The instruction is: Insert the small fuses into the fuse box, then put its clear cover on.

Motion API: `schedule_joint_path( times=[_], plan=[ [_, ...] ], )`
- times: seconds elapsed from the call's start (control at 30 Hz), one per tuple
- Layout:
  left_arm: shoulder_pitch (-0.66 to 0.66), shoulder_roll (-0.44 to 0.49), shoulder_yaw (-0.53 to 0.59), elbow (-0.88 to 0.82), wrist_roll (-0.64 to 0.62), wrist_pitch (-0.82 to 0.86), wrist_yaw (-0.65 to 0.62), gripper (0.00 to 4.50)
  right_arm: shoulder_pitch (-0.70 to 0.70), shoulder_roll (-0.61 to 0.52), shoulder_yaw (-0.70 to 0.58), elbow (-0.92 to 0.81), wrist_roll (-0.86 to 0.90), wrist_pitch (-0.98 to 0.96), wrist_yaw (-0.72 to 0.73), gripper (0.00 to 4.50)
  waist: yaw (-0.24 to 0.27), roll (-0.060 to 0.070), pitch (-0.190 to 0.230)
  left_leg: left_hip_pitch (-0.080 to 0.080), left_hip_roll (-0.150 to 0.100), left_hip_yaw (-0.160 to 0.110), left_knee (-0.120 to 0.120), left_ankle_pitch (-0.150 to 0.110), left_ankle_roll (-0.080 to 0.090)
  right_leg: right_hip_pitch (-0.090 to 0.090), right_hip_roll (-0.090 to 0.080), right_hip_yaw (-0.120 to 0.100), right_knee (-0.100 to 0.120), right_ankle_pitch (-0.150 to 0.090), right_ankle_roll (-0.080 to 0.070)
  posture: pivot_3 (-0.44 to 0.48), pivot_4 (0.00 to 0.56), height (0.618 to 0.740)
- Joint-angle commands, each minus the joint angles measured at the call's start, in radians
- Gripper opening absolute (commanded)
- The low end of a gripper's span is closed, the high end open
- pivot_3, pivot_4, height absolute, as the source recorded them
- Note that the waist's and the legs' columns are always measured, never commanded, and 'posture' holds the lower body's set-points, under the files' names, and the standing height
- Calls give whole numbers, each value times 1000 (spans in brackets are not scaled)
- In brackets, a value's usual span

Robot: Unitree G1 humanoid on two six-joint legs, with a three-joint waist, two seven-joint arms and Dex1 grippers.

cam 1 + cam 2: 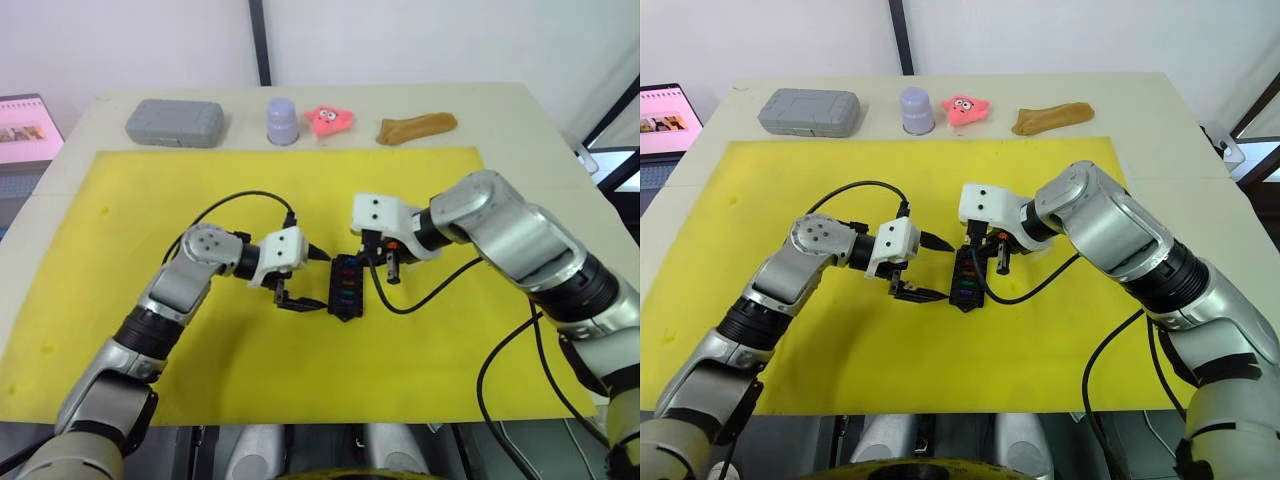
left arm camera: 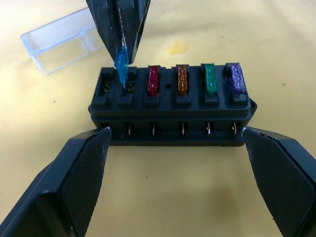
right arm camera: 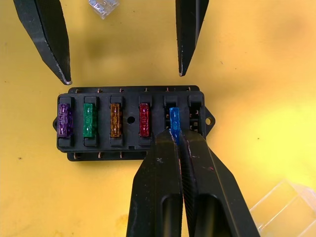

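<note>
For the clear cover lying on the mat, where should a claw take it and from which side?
Across its two long walls, near the middle, coming down from above. The clear cover is a long narrow box lying flat on the yellow mat, apart from the fuse box, so its short span probably suits the fingers and there is room around it.

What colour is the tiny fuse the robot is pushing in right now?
Blue. The right gripper holds the blue fuse; the right wrist view shows it best.

The fuse box [image 1: 346, 286] is set mid-frame on the mat [image 1: 120, 300], between the left gripper [image 1: 297, 301] and right gripper [image 1: 383, 265].
</note>
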Motion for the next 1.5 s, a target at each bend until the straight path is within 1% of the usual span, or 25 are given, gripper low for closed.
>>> schedule_joint_path(
  times=[0.03,0.6,1.0,1.13,1.17,1.2,1.5],
  plan=[
    [-4,0,7,-39,-2,-6,2,4444,-5,9,-5,-22,6,4,-7,0,0,0,0,0,0,0,0,0,0,0,0,0,0,0,0,0,150,740],
    [-2,-2,8,-48,-5,2,4,4444,-31,19,32,22,-21,22,-34,0,0,0,0,0,0,0,0,0,0,0,0,0,1,0,0,0,150,740],
    [-2,-4,6,-52,-8,3,2,4444,-39,16,32,18,-20,28,-40,0,0,0,0,0,0,0,0,0,0,0,0,0,1,0,0,0,150,740],
    [-1,-3,5,-54,-8,3,1,4500,-39,15,27,9,-15,32,-40,1301,0,0,0,0,0,0,0,0,0,0,0,0,1,0,0,0,150,740],
    [0,-3,5,-54,-8,3,0,4500,-40,15,25,7,-14,34,-42,1860,0,0,0,0,0,0,0,0,0,0,0,0,1,0,0,0,150,740],
    [0,-2,5,-54,-7,3,0,4500,-41,16,21,6,-11,36,-43,2306,0,0,0,0,0,0,0,0,0,0,0,0,1,0,0,0,150,740],
    [2,2,7,-50,-3,-3,-1,4500,-51,7,-20,1,17,61,-39,2306,0,0,0,0,0,0,0,0,0,0,0,0,1,0,0,0,150,740]
  ],
)
